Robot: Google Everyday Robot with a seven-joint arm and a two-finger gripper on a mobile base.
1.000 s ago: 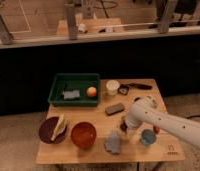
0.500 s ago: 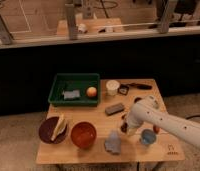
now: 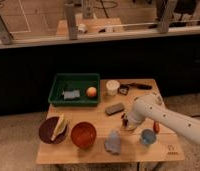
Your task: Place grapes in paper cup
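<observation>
The paper cup (image 3: 112,87) is small and white and stands upright at the back of the wooden table (image 3: 98,120), just right of the green tray. My white arm reaches in from the right. Its gripper (image 3: 125,122) is low over the table's middle right, in front of the cup. A small dark reddish lump, which looks like the grapes (image 3: 123,120), shows at the gripper's tip and is mostly hidden by it. I cannot tell whether the gripper holds it.
A green tray (image 3: 58,95) holds a grey item and an orange ball (image 3: 91,92). A flat grey block (image 3: 114,108) lies beside the gripper. A light-blue cup (image 3: 147,137), a blue-grey object (image 3: 112,142), a red bowl (image 3: 83,134) and a dark plate (image 3: 47,131) stand along the front.
</observation>
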